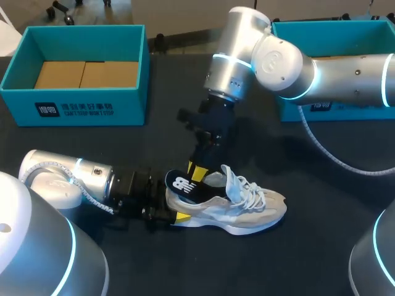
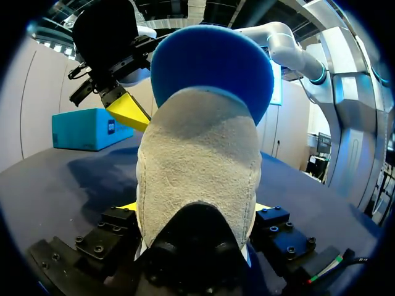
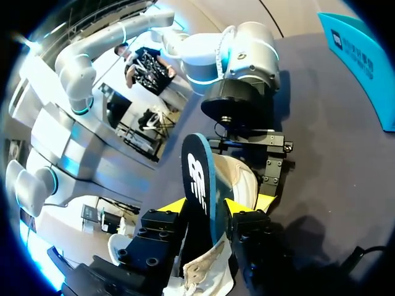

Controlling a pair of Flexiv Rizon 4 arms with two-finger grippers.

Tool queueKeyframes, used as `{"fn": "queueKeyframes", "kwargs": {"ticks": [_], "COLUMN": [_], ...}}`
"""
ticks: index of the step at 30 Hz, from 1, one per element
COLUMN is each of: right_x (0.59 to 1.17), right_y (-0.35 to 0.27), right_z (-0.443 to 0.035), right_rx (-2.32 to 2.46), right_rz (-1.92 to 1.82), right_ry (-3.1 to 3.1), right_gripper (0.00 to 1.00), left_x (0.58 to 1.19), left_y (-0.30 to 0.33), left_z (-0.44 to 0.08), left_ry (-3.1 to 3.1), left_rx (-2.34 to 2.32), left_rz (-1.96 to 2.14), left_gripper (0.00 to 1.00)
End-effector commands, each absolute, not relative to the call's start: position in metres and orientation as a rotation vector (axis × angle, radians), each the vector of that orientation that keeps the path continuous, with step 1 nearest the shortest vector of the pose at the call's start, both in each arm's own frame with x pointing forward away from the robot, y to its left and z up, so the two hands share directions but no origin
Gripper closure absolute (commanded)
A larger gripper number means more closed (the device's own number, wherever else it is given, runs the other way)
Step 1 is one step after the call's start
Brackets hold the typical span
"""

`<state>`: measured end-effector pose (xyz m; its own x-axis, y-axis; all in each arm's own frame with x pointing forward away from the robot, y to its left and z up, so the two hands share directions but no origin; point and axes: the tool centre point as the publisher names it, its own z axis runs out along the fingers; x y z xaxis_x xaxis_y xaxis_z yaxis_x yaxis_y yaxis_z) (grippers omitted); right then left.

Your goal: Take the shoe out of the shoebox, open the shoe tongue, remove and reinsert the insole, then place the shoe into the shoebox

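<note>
1. Done: the shoe (image 1: 247, 209) is out of the shoebox (image 1: 74, 108), its heel clamped in the left gripper (image 1: 173, 211).
2. Under way: the right gripper (image 1: 197, 174) pinches the insole (image 1: 182, 185), which stands half out.
3. Left, I judge: seating the insole and boxing the shoe.

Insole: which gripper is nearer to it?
Right. The right gripper is shut on the insole; the left gripper is shut on the shoe at its heel, beside the insole's end.

A dark, matte table (image 1: 74, 142) spans the view, evenly lit, carrying faint soft shadows.
</note>
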<state>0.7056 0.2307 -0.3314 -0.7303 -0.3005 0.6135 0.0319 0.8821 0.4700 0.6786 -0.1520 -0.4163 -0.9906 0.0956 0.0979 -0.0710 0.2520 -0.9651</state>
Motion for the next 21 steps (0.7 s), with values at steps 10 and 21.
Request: {"fn": "queueKeyframes", "kwargs": {"ticks": [10,21], "right_x": [0.696,0.691], "right_y": [0.235,0.233], "right_z": [-0.337,-0.342], "right_rx": [0.173,0.163], "right_rz": [-0.583,-0.597], "right_ry": [-2.285,-2.274], "right_gripper": [0.66,0.66], "left_x": [0.681,0.681], "left_y": [-0.152,-0.152], "left_z": [-0.418,-0.418], "left_ry": [-2.376,-2.376], "left_rx": [-0.023,-0.023], "left_rz": [1.839,1.839], "left_gripper": [1.00,1.00]}}
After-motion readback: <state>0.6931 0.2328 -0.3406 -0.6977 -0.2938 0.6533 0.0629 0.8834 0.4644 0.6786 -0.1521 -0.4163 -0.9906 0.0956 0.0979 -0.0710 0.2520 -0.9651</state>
